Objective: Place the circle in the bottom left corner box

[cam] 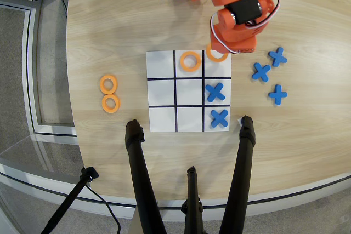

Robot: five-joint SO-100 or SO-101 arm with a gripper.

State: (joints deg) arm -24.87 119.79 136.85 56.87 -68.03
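Orange circle [215, 56] lies partly under the arm's fingers [219, 53], over the grid's top right cell in the overhead view. Whether the fingers grip it I cannot tell. Placing seems almost done; letting go and withdrawing remain.

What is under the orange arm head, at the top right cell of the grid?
Under the arm head, an orange ring shows partly, over the top right cell of the grid. Its upper part is covered. The jaws are hidden, so whether they hold it cannot be seen.

Blue crosses [216, 92] — five (two gridded)
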